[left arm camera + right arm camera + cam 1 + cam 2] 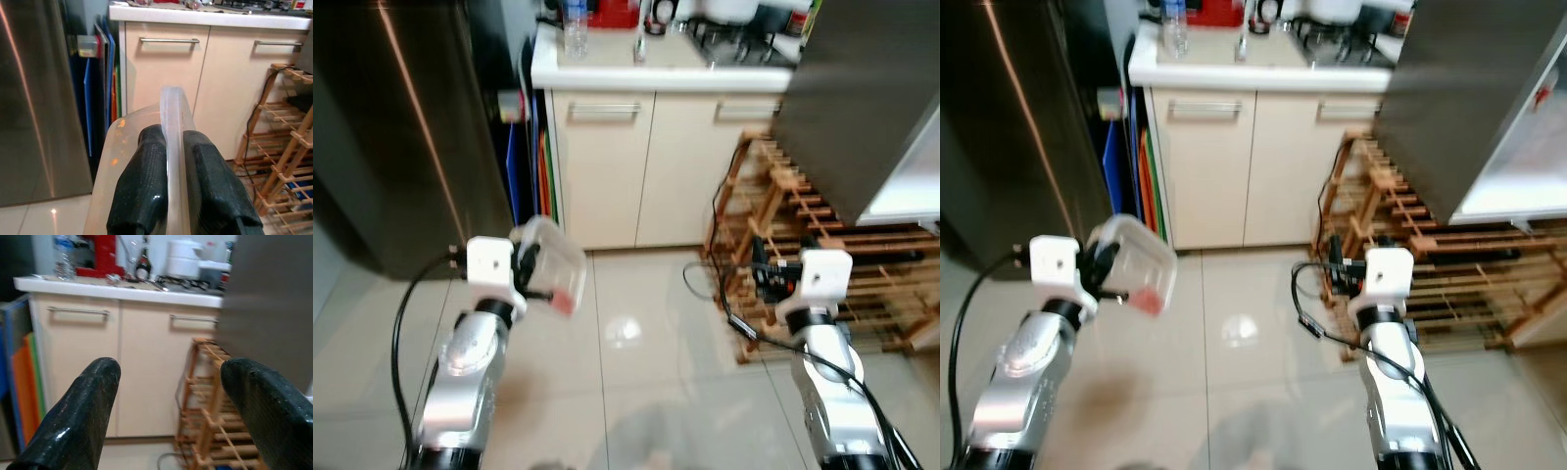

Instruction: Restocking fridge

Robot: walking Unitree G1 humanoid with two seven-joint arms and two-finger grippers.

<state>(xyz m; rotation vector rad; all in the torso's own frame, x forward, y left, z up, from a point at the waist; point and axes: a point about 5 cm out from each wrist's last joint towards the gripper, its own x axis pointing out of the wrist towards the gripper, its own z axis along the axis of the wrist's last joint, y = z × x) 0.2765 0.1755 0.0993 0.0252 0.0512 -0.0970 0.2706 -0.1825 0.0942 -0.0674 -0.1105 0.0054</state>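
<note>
Left gripper [530,266] clamped on rim of clear plastic container [553,264], held up off the floor at the robot's left front, tilted, w/ something red-pink at its lower corner. Left wrist view gives the grip detail: both black fingers [146,186] pressed against the thin translucent rim [172,147], one each side, no gap. Contents not readable there beyond faint orange flecks.

Right gripper [1342,269] empty, fingers spread wide; right wrist view shows the two black fingers [78,416] well apart w/ nothing between.

Dark steel fridge [391,127] at left, shut on that side; grey fridge door [862,98] hanging in at upper right. Between them, cream cabinet [646,157] w/ bar handles under white counter [636,73]. Head views add what wrist cams lack: wooden rack [822,245] w/ black cable [720,294] beside right arm, glossy tile floor [626,372]. Blue and orange boards [100,88] slotted upright btwn fridge and cabinet. Right wrist view shows counter items sharpest: water bottle [63,257], red appliance [100,254], white cooker [183,257].
</note>
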